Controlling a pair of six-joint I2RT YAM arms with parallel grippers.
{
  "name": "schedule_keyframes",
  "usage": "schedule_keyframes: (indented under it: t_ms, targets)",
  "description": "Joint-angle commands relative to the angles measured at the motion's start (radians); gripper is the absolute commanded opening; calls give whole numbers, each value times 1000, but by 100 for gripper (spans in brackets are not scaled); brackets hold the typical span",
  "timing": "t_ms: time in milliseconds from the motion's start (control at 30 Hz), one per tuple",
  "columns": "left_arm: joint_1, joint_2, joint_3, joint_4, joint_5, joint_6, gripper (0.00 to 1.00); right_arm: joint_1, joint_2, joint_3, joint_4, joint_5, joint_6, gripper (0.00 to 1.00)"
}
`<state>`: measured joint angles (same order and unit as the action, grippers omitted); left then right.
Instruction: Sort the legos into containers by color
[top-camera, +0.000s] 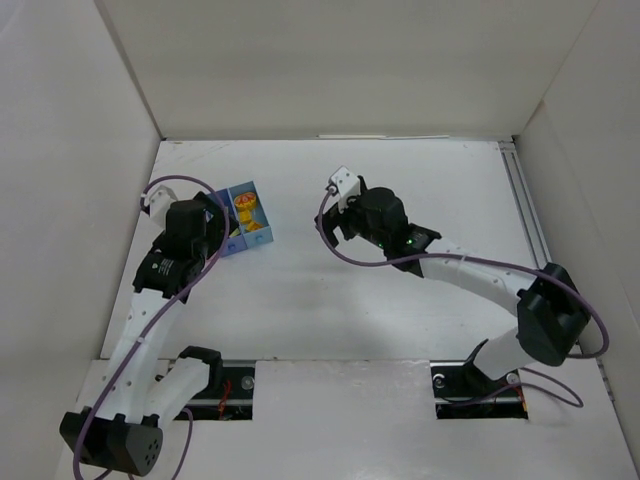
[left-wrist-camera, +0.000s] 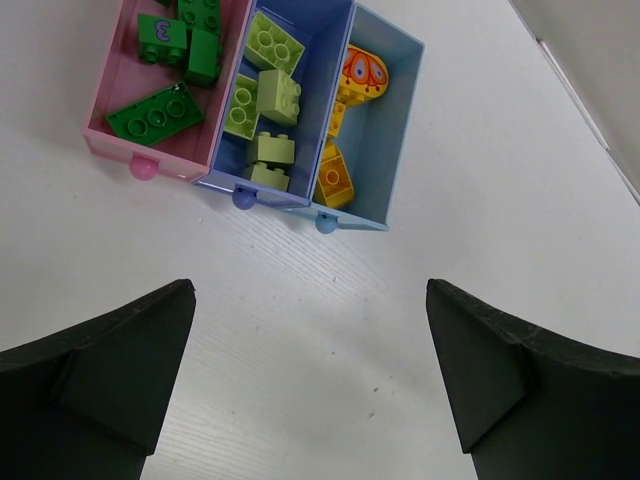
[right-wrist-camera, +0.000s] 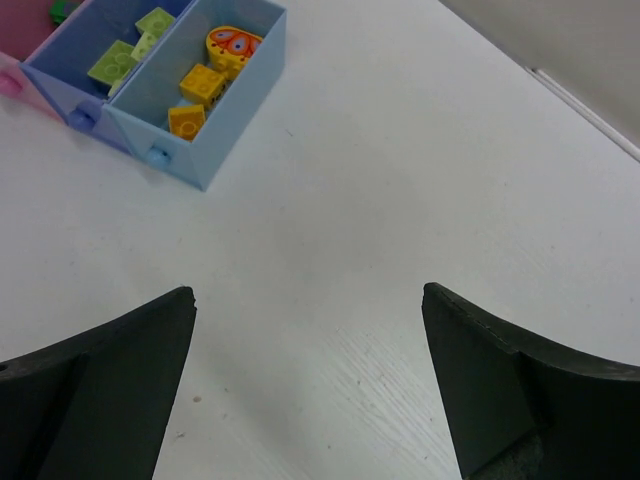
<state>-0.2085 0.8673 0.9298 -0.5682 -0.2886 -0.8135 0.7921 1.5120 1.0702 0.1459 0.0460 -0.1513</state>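
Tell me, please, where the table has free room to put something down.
Free: the white tabletop beside the light blue plastic box, toward the right arm. Crowded: that box, the darker blue box and the pink box, all holding plastic bricks.

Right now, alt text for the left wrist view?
Three joined boxes hold sorted legos: dark green bricks in the pink box, light green bricks in the middle blue box, yellow bricks in the right blue box. The left claw hangs open and empty over the white table.

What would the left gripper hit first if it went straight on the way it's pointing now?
Probably the joined pink and blue plastic boxes; depth is unclear.
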Motion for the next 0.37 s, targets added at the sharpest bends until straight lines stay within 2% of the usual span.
schedule_keyframes:
  t_ms: [0, 167, 333]
  targets:
    - [-5, 1, -2, 18, -17, -4, 100, 1, -55, -39, 61, 43, 55, 100]
    - [-5, 1, -2, 18, -17, -4, 100, 1, -92, -85, 61, 109, 88, 100]
    - [-5, 1, -2, 18, -17, -4, 100, 1, -110, -118, 87, 100, 78, 100]
